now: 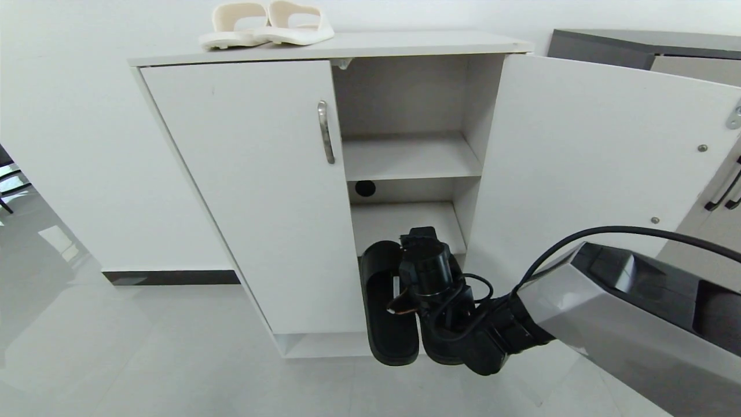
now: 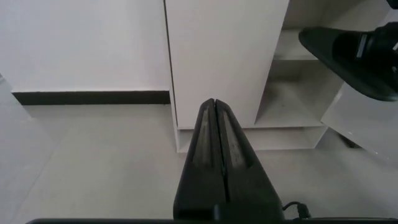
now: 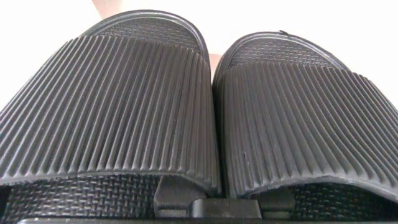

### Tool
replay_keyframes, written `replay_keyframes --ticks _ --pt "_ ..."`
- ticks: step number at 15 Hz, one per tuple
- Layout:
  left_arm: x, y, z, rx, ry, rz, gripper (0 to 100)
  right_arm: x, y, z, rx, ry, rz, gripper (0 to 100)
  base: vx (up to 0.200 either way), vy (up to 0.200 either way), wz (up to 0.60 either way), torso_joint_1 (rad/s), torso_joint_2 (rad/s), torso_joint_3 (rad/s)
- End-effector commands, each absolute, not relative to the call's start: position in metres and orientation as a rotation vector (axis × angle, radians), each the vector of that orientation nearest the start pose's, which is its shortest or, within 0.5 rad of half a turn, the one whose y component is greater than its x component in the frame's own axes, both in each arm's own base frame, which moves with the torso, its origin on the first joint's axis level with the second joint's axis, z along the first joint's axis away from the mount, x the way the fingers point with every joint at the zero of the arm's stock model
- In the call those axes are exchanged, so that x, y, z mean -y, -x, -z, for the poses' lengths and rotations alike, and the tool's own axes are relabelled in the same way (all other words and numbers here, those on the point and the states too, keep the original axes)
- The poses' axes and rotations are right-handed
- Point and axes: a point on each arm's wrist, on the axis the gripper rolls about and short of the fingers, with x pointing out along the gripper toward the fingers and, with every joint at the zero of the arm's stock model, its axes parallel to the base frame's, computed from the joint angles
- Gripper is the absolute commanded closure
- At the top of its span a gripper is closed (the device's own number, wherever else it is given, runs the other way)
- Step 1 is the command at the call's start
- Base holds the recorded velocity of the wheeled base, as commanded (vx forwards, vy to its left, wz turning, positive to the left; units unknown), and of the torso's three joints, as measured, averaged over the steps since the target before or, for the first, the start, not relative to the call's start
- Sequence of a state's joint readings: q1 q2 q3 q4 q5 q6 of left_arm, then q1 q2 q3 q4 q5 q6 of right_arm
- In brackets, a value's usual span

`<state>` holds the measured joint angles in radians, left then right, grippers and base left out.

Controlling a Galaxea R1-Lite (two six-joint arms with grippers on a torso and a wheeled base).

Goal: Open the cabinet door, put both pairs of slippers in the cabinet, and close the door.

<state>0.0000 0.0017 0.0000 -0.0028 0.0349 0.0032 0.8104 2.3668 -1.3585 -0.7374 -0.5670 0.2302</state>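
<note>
A white cabinet stands against the wall, its left door shut and its right door swung open. A pair of cream slippers lies on its top. My right gripper is shut on a pair of black slippers, held side by side in front of the open compartment, toes toward the lower shelf. Their ribbed straps loom just beyond the right gripper. My left gripper is shut and holds nothing, low over the floor, facing the cabinet's base; the black slippers hang farther off.
An upper shelf sits inside the open side. The shut door carries a metal handle. A grey cabinet with dark handles stands just behind the open door. Glossy floor spreads to the left.
</note>
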Motion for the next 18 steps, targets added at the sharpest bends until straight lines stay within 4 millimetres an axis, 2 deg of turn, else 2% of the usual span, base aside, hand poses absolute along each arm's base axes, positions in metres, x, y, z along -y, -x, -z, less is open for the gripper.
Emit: replay_keyframes --ticks 1,4,7,13,15,18 --pt "-0.001 0.023 -0.076 0.001 -0.003 -0.035 100 -0.336 -0.342 -0.068 -0.189 -0.047 -0.181 100 0.0 0.0 0.0 0.002 0.0 -0.193" --pt "-0.001 0.023 -0.076 0.001 -0.003 -0.035 100 -0.339 -0.357 -0.07 -0.123 -0.07 -0.148 100 0.0 0.0 0.0 0.006 0.0 -0.194" --pt "-0.001 0.023 -0.076 0.001 -0.003 -0.035 100 -0.33 -0.365 -0.073 -0.116 -0.05 -0.124 100 0.0 0.0 0.0 0.001 0.0 -0.199" --pt "-0.001 0.023 -0.076 0.001 -0.005 -0.035 100 -0.33 -0.366 -0.079 -0.079 0.008 -0.133 100 0.0 0.0 0.0 0.005 0.0 -0.191" --pt "-0.001 0.023 -0.076 0.001 -0.005 -0.035 100 -0.324 -0.37 -0.091 -0.026 0.02 -0.123 100 0.0 0.0 0.0 0.006 0.0 -0.055" --pt "-0.001 0.023 -0.076 0.001 -0.003 -0.035 100 -0.318 -0.363 -0.125 0.03 -0.021 -0.121 100 0.0 0.0 0.0 0.0 0.0 0.0"
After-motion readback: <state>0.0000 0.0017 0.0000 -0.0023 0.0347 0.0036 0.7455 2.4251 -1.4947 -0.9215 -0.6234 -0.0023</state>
